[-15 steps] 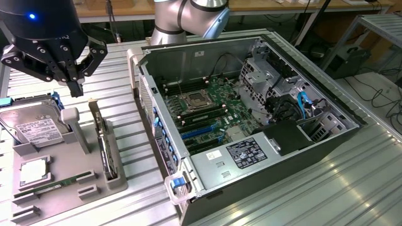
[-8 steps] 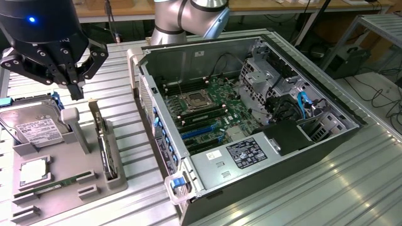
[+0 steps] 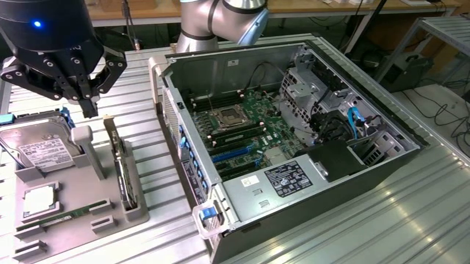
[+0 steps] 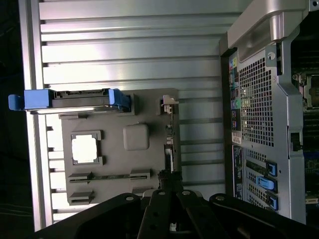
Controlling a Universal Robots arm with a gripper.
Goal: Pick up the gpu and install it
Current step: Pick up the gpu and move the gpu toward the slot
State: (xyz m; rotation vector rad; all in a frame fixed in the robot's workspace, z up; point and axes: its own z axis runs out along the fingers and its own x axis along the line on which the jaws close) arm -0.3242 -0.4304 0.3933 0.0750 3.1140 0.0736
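Observation:
The gpu (image 3: 123, 168) stands on its edge in a slot of the grey parts tray (image 3: 74, 184), on the exterior view's left. In the wrist view the gpu (image 4: 171, 142) shows edge-on, with its silver bracket at the far end. My black gripper (image 3: 89, 109) hangs above the tray near the card's far end, apart from it, shut with nothing between its fingers. In the wrist view the gripper (image 4: 171, 183) lines up over the card's near end. The open computer case (image 3: 220, 69) lies beside the tray, its motherboard (image 3: 250, 126) exposed with blue slots.
On the tray also lie a hard drive (image 3: 37, 146) in a blue caddy (image 4: 75, 98), a square processor (image 3: 41, 199) and a RAM stick (image 3: 66, 215). The tray (image 4: 114, 162) and the case (image 4: 259, 99) rest on a ribbed metal table (image 3: 397, 220). Cables and drive cages crowd the case's far side.

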